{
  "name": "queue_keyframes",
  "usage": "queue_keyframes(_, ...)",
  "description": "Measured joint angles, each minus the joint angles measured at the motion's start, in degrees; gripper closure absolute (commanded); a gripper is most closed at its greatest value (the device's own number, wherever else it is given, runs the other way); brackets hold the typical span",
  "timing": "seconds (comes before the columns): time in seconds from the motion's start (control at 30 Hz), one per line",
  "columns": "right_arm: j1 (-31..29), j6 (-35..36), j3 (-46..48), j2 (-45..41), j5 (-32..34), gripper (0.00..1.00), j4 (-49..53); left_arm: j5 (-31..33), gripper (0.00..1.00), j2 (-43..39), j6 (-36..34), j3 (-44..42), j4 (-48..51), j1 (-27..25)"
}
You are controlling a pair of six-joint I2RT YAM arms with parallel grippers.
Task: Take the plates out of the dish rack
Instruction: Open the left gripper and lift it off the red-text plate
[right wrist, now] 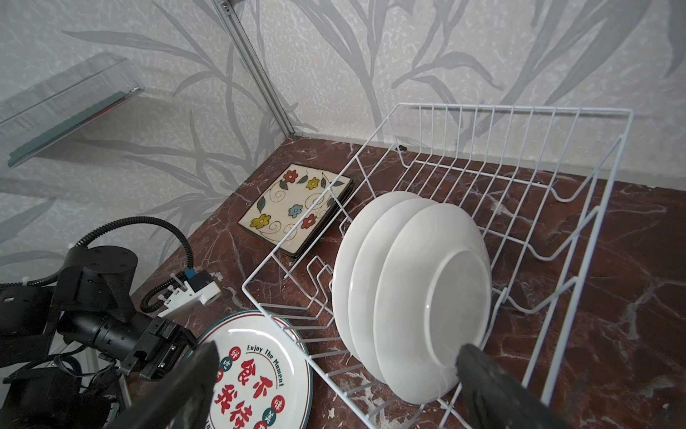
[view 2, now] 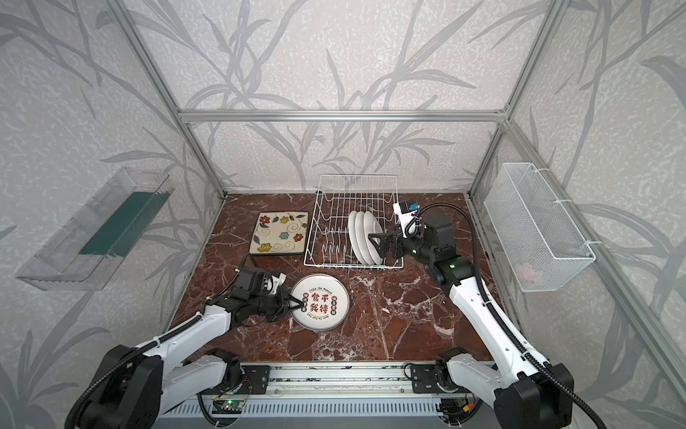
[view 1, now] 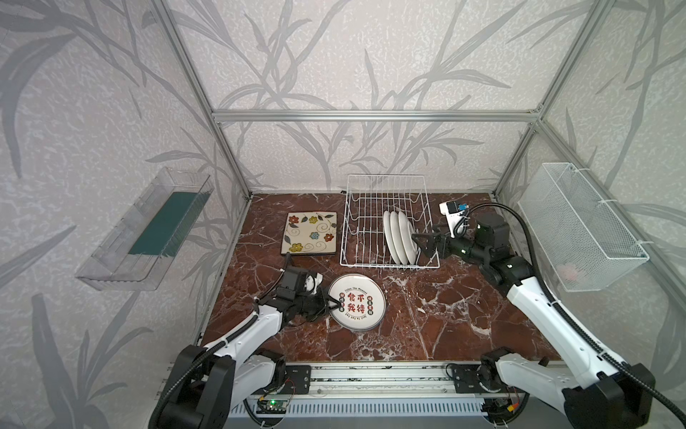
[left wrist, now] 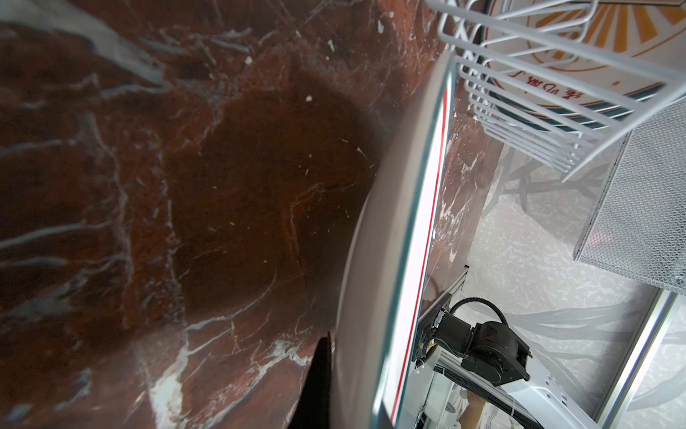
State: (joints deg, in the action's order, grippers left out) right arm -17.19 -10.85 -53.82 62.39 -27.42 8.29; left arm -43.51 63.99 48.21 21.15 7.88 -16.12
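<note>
The white wire dish rack [view 1: 386, 184] [view 2: 356, 182] [right wrist: 519, 111] [left wrist: 557, 48] stands at the back of the marble table. Three round white plates [view 1: 399, 237] [view 2: 362, 234] [right wrist: 415, 282] stand upright in its right half. My right gripper [view 1: 421, 245] [view 2: 376, 245] [right wrist: 336, 356] is open at the rack's right side, close to the nearest plate. A stack of square flowered plates [view 1: 310, 233] [view 2: 280, 233] [right wrist: 295, 208] lies left of the rack. My left gripper [view 1: 336, 304] [view 2: 299, 302] [left wrist: 334, 386] is shut on the left rim of a round plate with red characters [view 1: 357, 301] [view 2: 320, 306] [right wrist: 256, 371] in front of the rack. I cannot tell whether that plate rests on the marble.
A clear plastic tray [view 1: 148, 230] hangs on the left wall. A white fine-mesh basket [view 1: 579, 226] hangs on the right wall, close behind the right arm. Aluminium frame posts stand at the table's back corners.
</note>
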Motion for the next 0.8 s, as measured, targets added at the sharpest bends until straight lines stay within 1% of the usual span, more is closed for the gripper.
queue_keyframes(0.03, 0.0, 0.0, 0.0, 0.0, 0.0, 0.01, -0.1, 0.0, 1.00, 0.5, -0.1, 0.0, -0.2, 0.0)
queue_keyframes(0.37, 0.0, 0.1, 0.0, 0.3, 0.0, 0.01, -0.8, -0.4, 0.67, 5.1, -2.1, 1.1, -0.8, -0.2)
queue_keyframes(0.5, 0.0, 0.1, 0.0, 0.9, 0.0, 0.01, -1.2, -0.5, 0.60, 6.4, -2.4, 1.7, -0.7, -0.3)
queue_keyframes(0.57, 0.0, 0.0, 0.0, 1.1, 0.0, 0.01, -1.3, -0.4, 0.55, 6.8, -2.6, 1.9, -0.4, -0.3)
queue_keyframes(0.7, 0.0, 0.0, 0.0, 1.4, -0.1, 0.01, -1.5, 0.0, 0.41, 7.4, -3.3, 2.4, 1.3, -0.3)
queue_keyframes(0.77, 0.0, 0.0, 0.0, 1.4, -0.1, 0.01, -1.6, 0.9, 0.30, 7.7, -3.8, 3.0, 2.9, -0.3)
queue_keyframes(0.8, 0.0, 0.0, 0.0, 1.4, -0.1, 0.01, -1.6, 1.5, 0.23, 7.8, -4.0, 3.4, 3.7, -0.3)
